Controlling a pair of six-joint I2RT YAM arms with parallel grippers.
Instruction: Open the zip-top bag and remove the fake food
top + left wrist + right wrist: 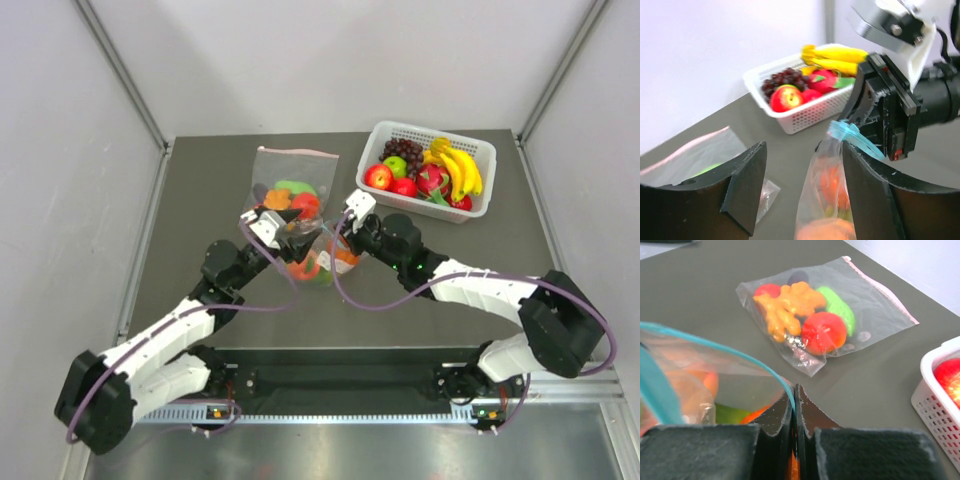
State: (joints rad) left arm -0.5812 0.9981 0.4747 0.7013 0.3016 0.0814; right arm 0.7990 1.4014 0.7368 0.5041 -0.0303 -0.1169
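Note:
The zip-top bag [322,262] hangs upright between my two grippers at the table's middle. Its teal zip strip [849,134] is at the top and bows apart in the right wrist view [715,347]. The fake food [832,187], orange and green pieces, lies inside it and also shows in the right wrist view [732,415]. My right gripper [796,392] is shut on the strip's edge and holds the bag up. My left gripper [804,152] is open, with the bag beyond and below its fingertips.
A larger clear bag [290,188] with a pink-red zip strip and plastic pieces inside lies flat just behind the grippers. A white basket [482,152] of bananas, grapes and red fruit stands at the back right. Grey walls close in both sides.

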